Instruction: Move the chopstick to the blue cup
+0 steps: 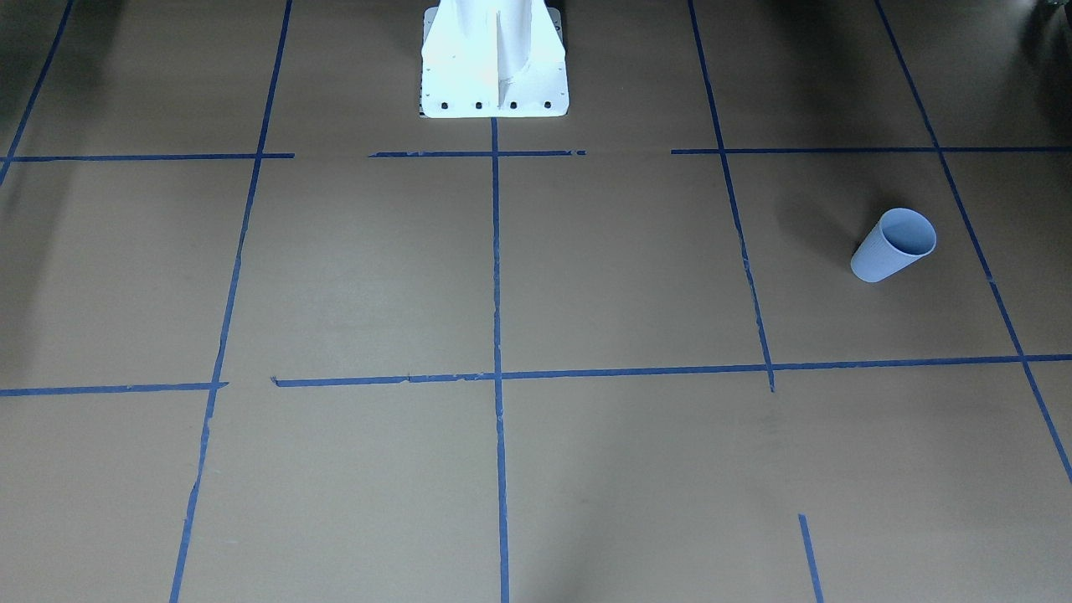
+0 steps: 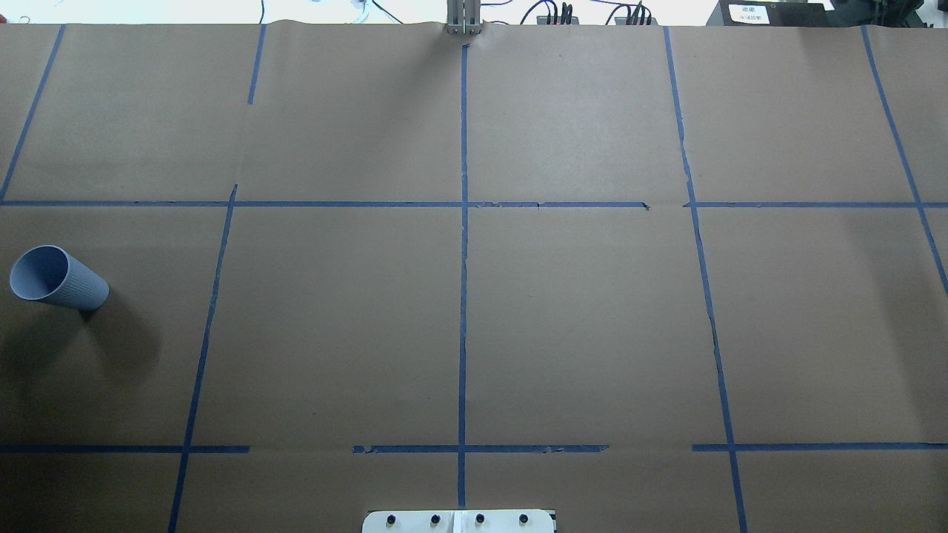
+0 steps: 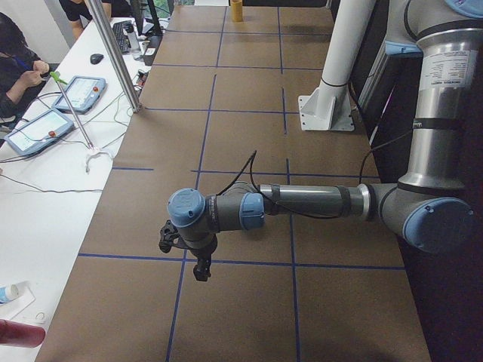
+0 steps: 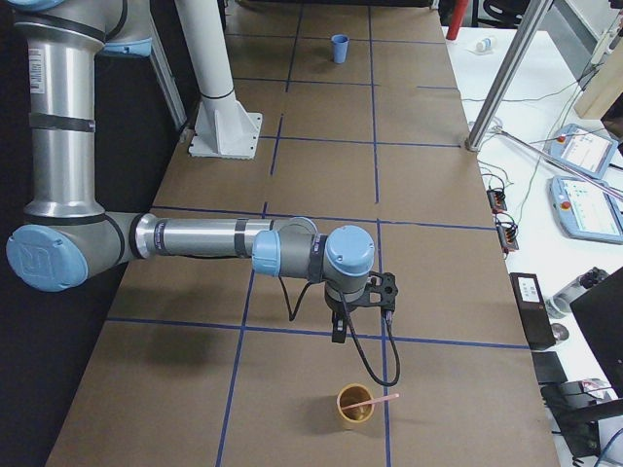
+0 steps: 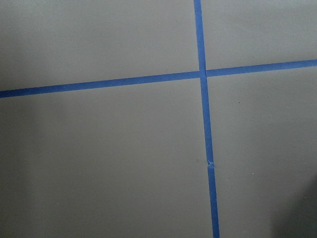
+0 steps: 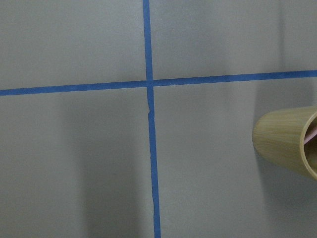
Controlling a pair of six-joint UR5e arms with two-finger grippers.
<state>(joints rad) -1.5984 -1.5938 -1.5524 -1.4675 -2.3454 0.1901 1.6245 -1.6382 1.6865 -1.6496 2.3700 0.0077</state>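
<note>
In the overhead view a cup (image 2: pixel 58 277) stands on the table (image 2: pixel 474 326) at the frame's left edge, mid-height. In the right-side view a second cup (image 4: pixel 355 406) stands at bottom centre, with the chopstick (image 4: pixel 378 399) in it, leaning right.

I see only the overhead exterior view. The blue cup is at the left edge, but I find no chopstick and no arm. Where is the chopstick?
Observer: The chopstick stands in a tan cup at the table's end on the robot's right, and it leans out over the rim.
Operator: Is the right arm near it?
Observer: Yes. The right gripper hangs above the table just short of the tan cup. I cannot tell if it is open.
Operator: And the left arm?
Observer: The left gripper hangs above a tape crossing. Its wrist camera shows only tape and paper, not the blue cup.
</note>
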